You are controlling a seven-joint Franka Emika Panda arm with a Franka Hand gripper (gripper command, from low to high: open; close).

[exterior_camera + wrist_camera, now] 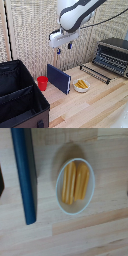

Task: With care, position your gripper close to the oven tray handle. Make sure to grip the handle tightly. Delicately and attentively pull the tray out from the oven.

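1 Franka arm is in view, with its gripper [63, 48] hanging high above the worktop [95, 107], clear of every object. Its 2 blue-tipped fingers [58, 50] point down with a wide gap between them, and they hold nothing. At the near edge of the worktop, on the exterior view's left, a big black bin [20, 97] takes up the corner. Behind the bin's far corner stands a small red cup [43, 82]. Just beside the cup, an upright dark-blue flat panel [59, 78] stands on its long edge. A white oval bowl [81, 85] with yellow sticks [81, 84] stands near the panel, toward the middle of the worktop; the wrist view shows the same bowl [75, 185], sticks [75, 182] and panel [26, 173] from above. Farther back, the oven's glass door is folded down open in front of the oven [113, 56], still part of it, with the oven tray handle [93, 75] along its front long edge. The oven sits at the far corner on the exterior view's right.
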